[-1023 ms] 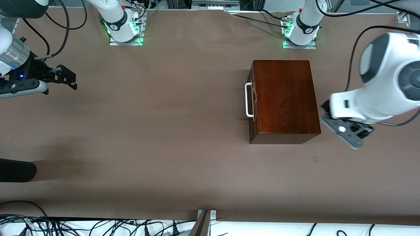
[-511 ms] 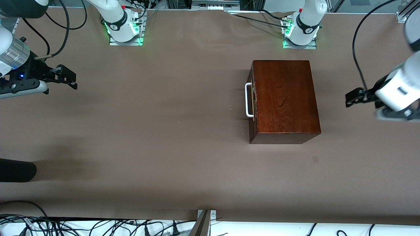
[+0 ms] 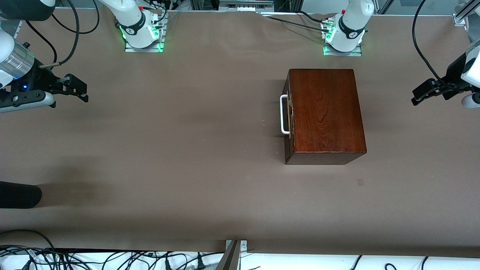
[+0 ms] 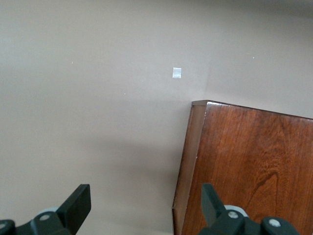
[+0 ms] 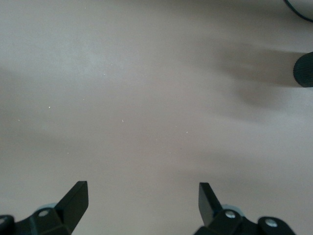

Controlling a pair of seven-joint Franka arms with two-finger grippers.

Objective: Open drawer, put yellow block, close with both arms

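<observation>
The mahogany box [image 3: 326, 112] stands on the table toward the left arm's end. Its drawer [image 3: 288, 138] is shut, and the white handle [image 3: 284, 114] faces the right arm's end. The yellow block is out of view. My left gripper [image 3: 423, 93] hangs open over bare table at the left arm's end, apart from the box. In the left wrist view the open left gripper [image 4: 144, 203] holds nothing, with a box corner [image 4: 244, 166] below it. My right gripper [image 3: 80, 90] waits open over the right arm's end. The right wrist view shows the same gripper [image 5: 142, 198] holding nothing.
A black rounded object [image 3: 18, 195] pokes in at the table edge at the right arm's end, near the front camera; it also shows as a dark cylinder [image 5: 304, 68]. A small pale mark [image 3: 360, 182] lies on the table near the box. Cables run along the front edge.
The left arm has swung away from the box's side toward its own end of the table. The right arm and the box have not moved.
</observation>
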